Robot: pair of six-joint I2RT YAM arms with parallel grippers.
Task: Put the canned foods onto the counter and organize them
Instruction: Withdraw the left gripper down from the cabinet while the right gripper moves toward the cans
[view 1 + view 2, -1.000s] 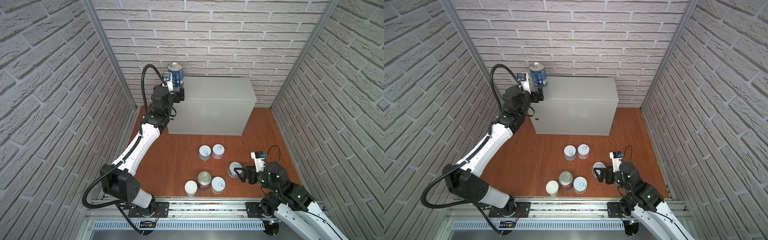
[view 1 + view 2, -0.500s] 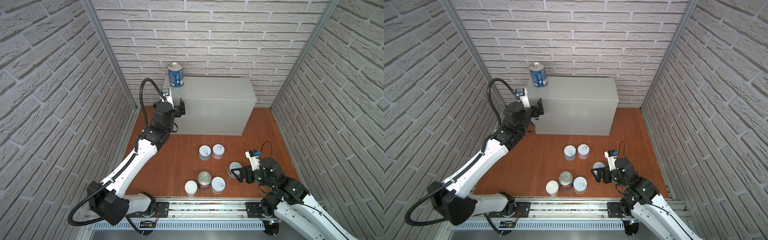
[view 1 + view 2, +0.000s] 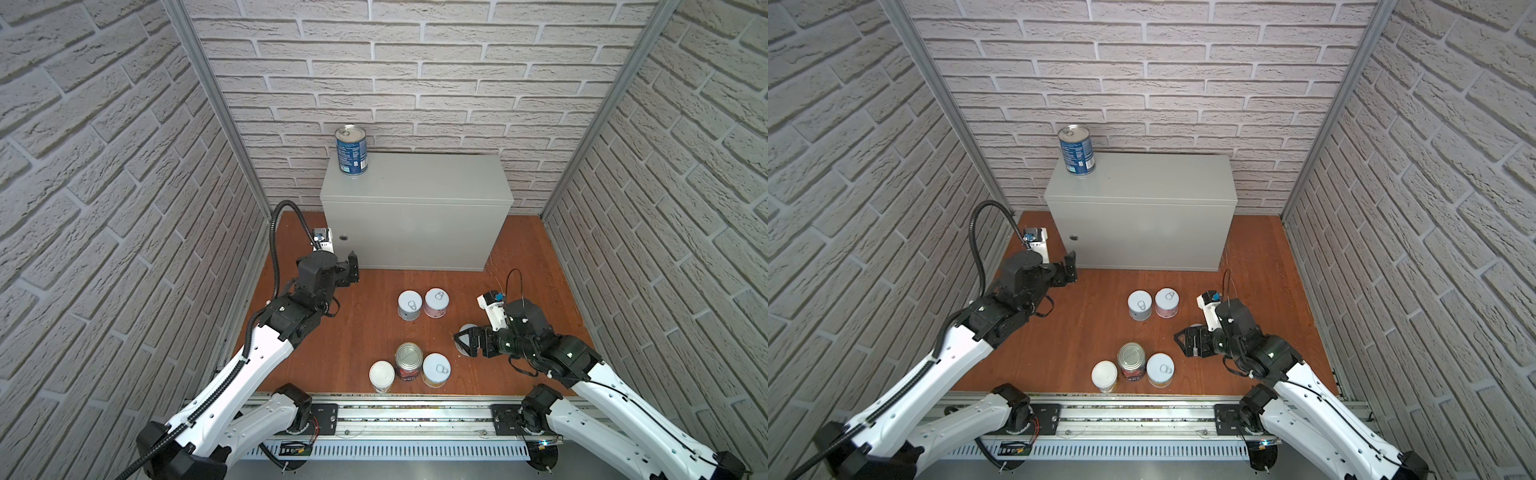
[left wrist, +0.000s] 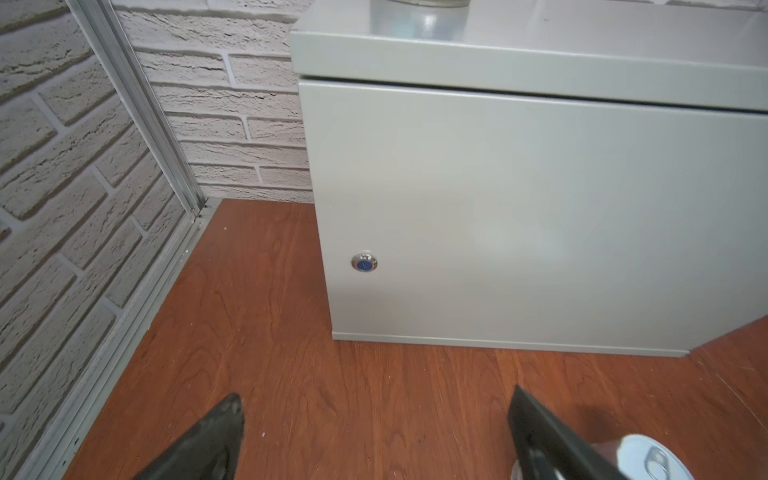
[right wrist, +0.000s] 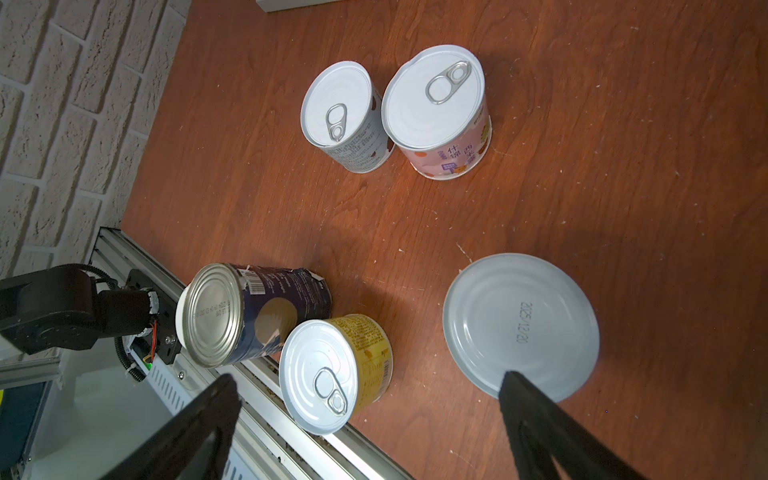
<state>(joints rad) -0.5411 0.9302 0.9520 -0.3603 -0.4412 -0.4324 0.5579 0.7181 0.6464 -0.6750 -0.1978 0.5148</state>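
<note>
Left gripper (image 4: 374, 415) has dropped from the counter (image 3: 415, 178) top to well above the floor (image 3: 365, 316), centre-left in both top views; jaws wide, empty. Blue can (image 3: 351, 149) stands at the top's upper-left corner, prob. leaving room for a row. Right gripper (image 3: 464, 341) spread, holding nothing, alongside the date-stamped can (image 5: 519, 324), lower right, likely next pick. Five other cans (image 3: 409, 304) wait mid-frame on the red-brown wood; brick walls (image 3: 415, 62) close round.

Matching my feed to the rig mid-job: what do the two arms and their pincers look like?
The left arm and right arm have white shells with black joints. A black corrugated hose loops off the left one; a thin black wire loops above the right. The left pincer and right pincer each have two dark, tapering fingers.
</note>
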